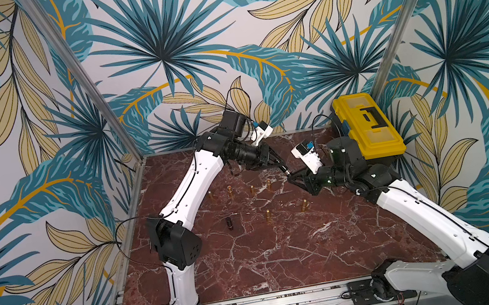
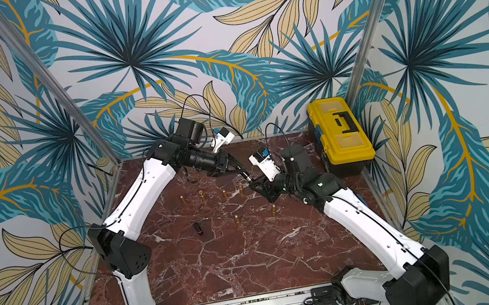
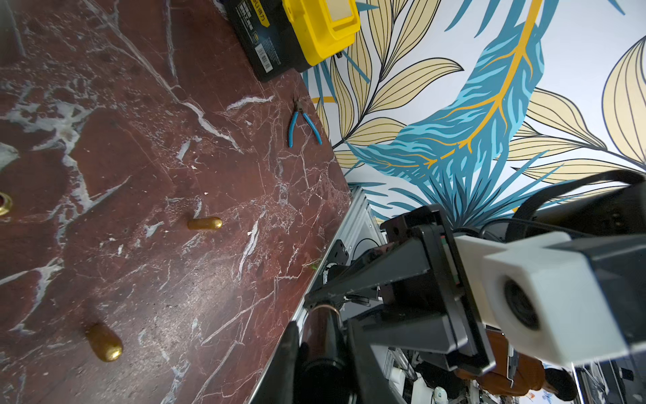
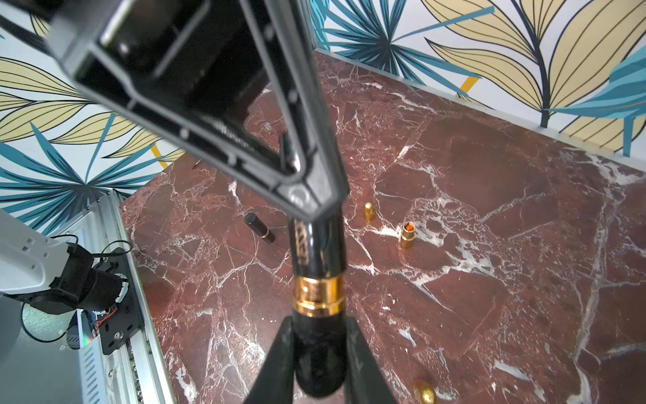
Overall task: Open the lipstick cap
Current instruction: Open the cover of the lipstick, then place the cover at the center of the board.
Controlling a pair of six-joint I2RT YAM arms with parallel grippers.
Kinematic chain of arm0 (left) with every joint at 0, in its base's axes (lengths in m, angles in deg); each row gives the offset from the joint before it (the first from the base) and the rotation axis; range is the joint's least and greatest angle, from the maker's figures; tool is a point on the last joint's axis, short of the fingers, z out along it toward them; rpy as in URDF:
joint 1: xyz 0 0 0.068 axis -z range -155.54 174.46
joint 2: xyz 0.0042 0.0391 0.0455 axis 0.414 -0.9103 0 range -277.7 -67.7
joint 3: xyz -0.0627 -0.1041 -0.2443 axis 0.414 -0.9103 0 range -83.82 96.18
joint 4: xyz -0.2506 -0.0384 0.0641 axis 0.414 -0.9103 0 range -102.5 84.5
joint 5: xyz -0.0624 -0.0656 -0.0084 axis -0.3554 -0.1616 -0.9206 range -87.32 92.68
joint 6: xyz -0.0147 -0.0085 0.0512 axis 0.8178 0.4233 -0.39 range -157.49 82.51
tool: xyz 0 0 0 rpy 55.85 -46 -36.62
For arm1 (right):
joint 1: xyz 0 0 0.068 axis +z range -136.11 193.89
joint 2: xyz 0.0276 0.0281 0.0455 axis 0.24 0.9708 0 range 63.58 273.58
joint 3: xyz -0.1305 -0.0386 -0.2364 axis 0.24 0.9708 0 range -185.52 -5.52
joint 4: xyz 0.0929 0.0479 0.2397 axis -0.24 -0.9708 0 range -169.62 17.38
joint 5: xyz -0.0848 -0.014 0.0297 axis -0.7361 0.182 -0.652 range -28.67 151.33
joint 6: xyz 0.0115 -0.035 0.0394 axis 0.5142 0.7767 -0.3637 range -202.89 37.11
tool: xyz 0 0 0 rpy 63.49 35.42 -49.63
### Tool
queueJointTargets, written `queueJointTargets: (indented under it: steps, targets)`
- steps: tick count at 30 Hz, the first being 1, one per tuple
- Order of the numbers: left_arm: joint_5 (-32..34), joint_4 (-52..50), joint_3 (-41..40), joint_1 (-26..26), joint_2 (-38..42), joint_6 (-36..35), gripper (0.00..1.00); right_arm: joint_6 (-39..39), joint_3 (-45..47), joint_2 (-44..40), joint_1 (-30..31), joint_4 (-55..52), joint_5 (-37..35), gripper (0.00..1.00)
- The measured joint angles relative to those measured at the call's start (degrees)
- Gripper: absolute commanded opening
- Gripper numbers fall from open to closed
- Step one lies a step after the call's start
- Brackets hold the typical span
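A spare black tube (image 1: 229, 223) is lying on the marble table (image 1: 287, 253), left of the left claw (image 1: 283, 168) and nearer the front edge, with little gold pieces (image 1: 230, 191) standing on the table below both claws. Left claw's clamped tight on one end of the black lipstick (image 4: 316, 259), which is up off the table, and the right claw (image 4: 318, 363) is pinched onto the other end just past the gold band (image 4: 318, 297). Yellow toolbox (image 1: 366, 124) sits behind the right claw, off to its right.

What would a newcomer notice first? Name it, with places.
The left gripper and right gripper are both shut on one black lipstick, held above the red marble table. Gold tubes stand on it, and a yellow toolbox sits in the far right corner.
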Motion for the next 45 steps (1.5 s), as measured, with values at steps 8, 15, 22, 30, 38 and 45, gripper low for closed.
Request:
queueJointTargets:
  steps: [8,15,22,30,38,45]
  targets:
    - [1.2,0.1,1.9,-3.1,-0.3,-0.3,0.11,0.0,0.4,-1.4,0.3,-3.1,-3.2,0.09]
    - [17.4,0.4,4.1,-1.3,-3.3,-1.7,0.12,-1.2,3.0,-6.5,0.3,-4.0,-8.5,0.09]
    - [37.7,0.5,9.1,8.7,-13.7,-5.7,0.14,-4.2,4.3,-12.4,0.3,-3.3,-15.1,0.10]
    - [47.7,0.6,15.7,13.2,-24.9,-8.2,0.14,-6.1,6.8,-17.4,0.3,-3.3,-21.7,0.12]
    - [52.7,1.9,17.2,13.9,-32.1,-9.2,0.14,-5.7,6.2,-18.7,0.3,-4.7,-24.7,0.13]
    - [53.1,4.3,17.2,14.9,-34.5,-9.4,0.15,-5.3,6.2,-19.1,0.3,-5.7,-25.6,0.13]
